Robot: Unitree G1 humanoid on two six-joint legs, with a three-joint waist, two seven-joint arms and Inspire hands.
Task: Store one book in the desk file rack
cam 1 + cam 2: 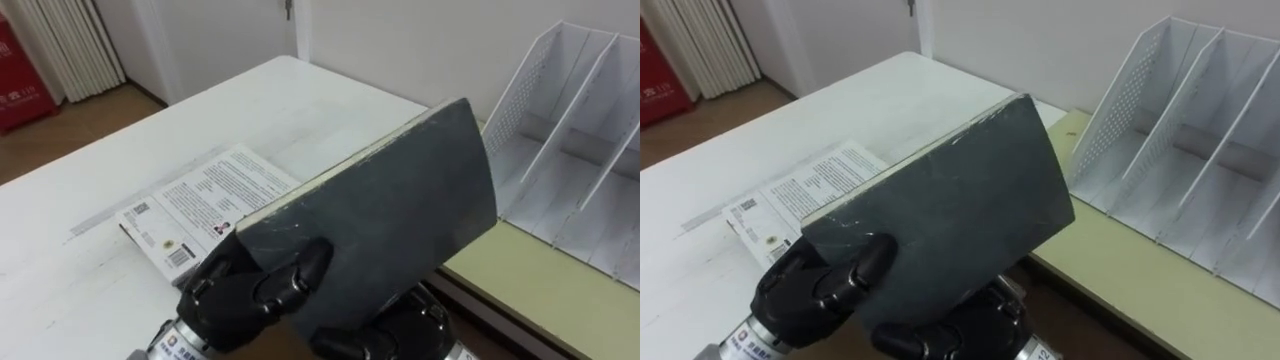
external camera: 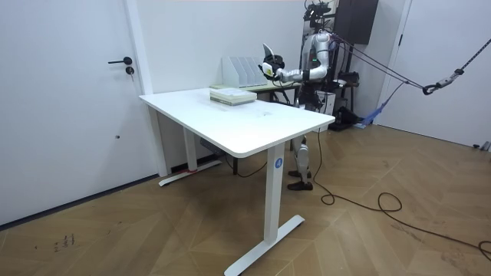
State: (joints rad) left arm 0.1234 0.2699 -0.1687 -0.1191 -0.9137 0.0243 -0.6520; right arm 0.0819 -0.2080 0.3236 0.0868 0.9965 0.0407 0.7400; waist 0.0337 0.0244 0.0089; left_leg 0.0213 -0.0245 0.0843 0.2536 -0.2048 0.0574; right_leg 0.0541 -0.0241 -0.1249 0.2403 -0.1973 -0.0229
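A white surface [image 2: 253,130] is seen in the middle of the room on a wooden floor [image 2: 153,230], with a closed door [image 2: 69,100] at the room view's left. A low stack of books [image 2: 232,96] is laid near the surface's far edge. The robot is stood upright at the far corner, at the room view's right, facing the room view's left. A book [image 2: 266,52] is held up in its outstretched left hand [image 2: 268,69], just beside a white file rack [image 2: 244,72] placed behind the surface.
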